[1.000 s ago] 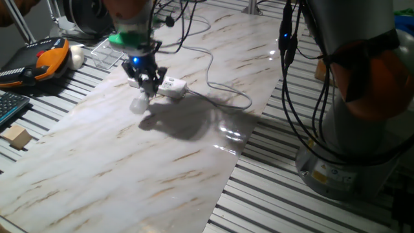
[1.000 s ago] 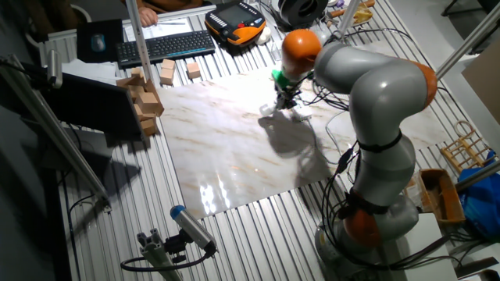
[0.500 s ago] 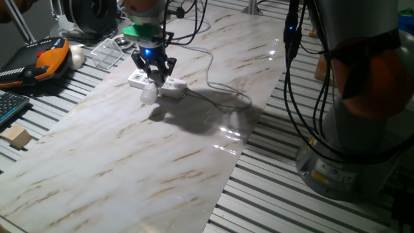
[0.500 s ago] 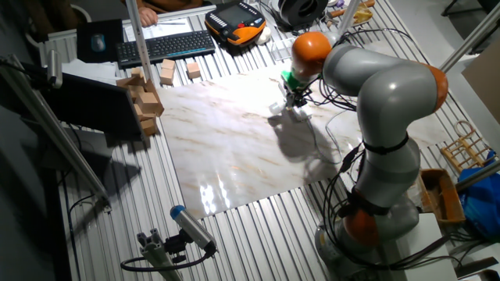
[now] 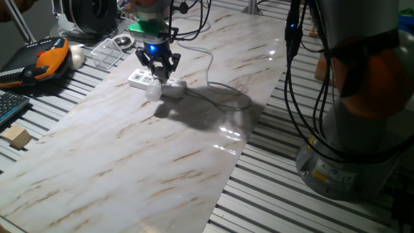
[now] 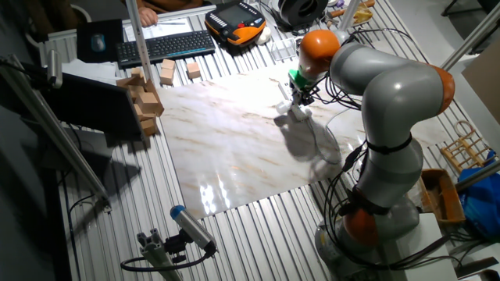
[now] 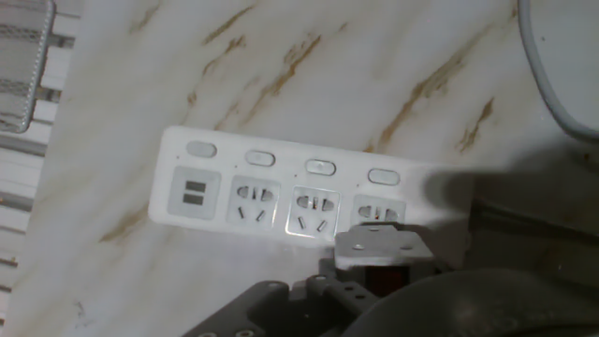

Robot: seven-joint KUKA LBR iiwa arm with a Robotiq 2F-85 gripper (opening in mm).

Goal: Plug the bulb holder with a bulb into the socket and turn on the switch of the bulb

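The socket, a long white power strip (image 5: 145, 80), lies on the marble board at the far left; in the hand view (image 7: 281, 192) it shows a row of outlets with buttons above. My gripper (image 5: 160, 69) is shut on the bulb holder, right above the strip's cable end. The frosted bulb (image 5: 153, 93) sticks out below the fingers, toward the front. In the hand view the holder's plug face (image 7: 384, 245) hovers over the rightmost outlet, with its red switch (image 7: 386, 278) just behind. In the other fixed view the holder can be seen in the gripper (image 6: 299, 97).
The strip's grey-white cable (image 5: 223, 90) loops right across the board. An orange-black pendant (image 5: 45, 59), a clear tray (image 5: 105, 53) and a wooden block (image 5: 17, 137) lie left of the board. A keyboard (image 6: 164, 45) and wooden blocks (image 6: 142, 100) sit beyond.
My gripper has carried the bulb holder back and right, to above the strip's cable-end outlet.
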